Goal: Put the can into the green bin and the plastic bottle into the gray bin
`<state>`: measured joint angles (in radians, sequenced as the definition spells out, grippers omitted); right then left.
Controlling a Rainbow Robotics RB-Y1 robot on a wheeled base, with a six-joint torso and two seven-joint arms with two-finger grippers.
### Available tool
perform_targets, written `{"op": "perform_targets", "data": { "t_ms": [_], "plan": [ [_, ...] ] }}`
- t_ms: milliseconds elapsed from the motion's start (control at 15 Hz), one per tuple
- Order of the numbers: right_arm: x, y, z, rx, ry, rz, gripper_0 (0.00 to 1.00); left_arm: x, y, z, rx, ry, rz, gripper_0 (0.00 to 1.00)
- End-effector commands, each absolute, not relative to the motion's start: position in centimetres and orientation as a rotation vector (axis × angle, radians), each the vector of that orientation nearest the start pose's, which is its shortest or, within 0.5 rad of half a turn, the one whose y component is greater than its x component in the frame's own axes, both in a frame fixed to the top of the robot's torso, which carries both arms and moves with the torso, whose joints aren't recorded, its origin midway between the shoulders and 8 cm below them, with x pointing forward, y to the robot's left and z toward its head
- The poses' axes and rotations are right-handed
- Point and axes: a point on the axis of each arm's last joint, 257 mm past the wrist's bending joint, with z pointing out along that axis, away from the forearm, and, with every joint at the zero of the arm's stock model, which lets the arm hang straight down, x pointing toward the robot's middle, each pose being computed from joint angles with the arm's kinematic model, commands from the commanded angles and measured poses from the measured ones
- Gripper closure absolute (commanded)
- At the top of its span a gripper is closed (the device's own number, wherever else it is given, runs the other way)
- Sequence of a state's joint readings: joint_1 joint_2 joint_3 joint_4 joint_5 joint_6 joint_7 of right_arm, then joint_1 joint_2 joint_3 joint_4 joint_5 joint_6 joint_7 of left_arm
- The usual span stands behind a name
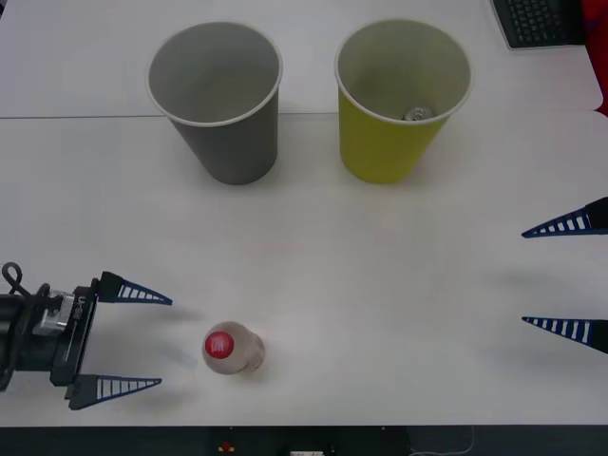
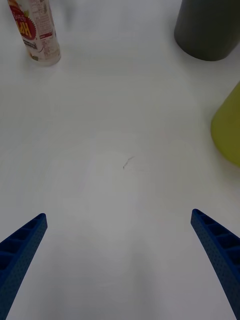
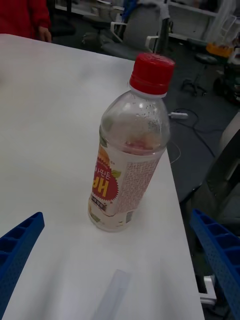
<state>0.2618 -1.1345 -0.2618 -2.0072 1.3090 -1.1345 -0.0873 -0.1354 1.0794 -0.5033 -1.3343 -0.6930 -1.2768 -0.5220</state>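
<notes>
The plastic bottle (image 1: 231,349) stands upright near the table's front edge, left of centre, red cap up; its label faces my left wrist view (image 3: 129,155). My left gripper (image 1: 142,337) is open just left of the bottle, fingers pointing at it, not touching. The can (image 1: 417,114) shows as a shiny round top inside the green bin (image 1: 389,147) at the back right. The gray bin (image 1: 228,133) stands to its left. At the right edge my right gripper (image 1: 546,277) hangs open over bare table, far from the bottle (image 2: 37,32).
A black keyboard (image 1: 541,21) lies at the table's far right corner. The white table (image 1: 380,285) stretches bare between the bins and the front edge. Its front edge runs close beside the bottle, with chairs and floor cables beyond it in the left wrist view.
</notes>
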Motion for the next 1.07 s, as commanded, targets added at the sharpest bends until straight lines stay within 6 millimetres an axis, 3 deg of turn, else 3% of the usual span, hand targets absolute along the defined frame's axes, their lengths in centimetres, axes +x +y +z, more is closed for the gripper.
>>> {"op": "perform_targets", "data": {
  "t_ms": [67, 467, 733, 1067],
  "plan": [
    [34.1, -28.6, -16.7, -1.634, 1.596, 0.209, 0.0, 30.9, 21.1, -27.0, 1.453, 1.358, -0.895, 0.0],
    [34.1, -28.6, -16.7, -1.634, 1.596, 0.209, 0.0, 31.3, 17.4, -27.6, 1.47, 1.262, -0.892, 0.0],
    [34.1, -28.6, -16.7, -1.634, 1.596, 0.209, 0.0, 32.9, 15.3, -28.3, 1.521, 1.168, -0.771, 0.0],
    [34.1, -28.6, -16.7, -1.634, 1.596, 0.209, 0.0, 32.5, 12.0, -30.0, 1.52, 1.143, -0.801, 0.0]
  ]
}}
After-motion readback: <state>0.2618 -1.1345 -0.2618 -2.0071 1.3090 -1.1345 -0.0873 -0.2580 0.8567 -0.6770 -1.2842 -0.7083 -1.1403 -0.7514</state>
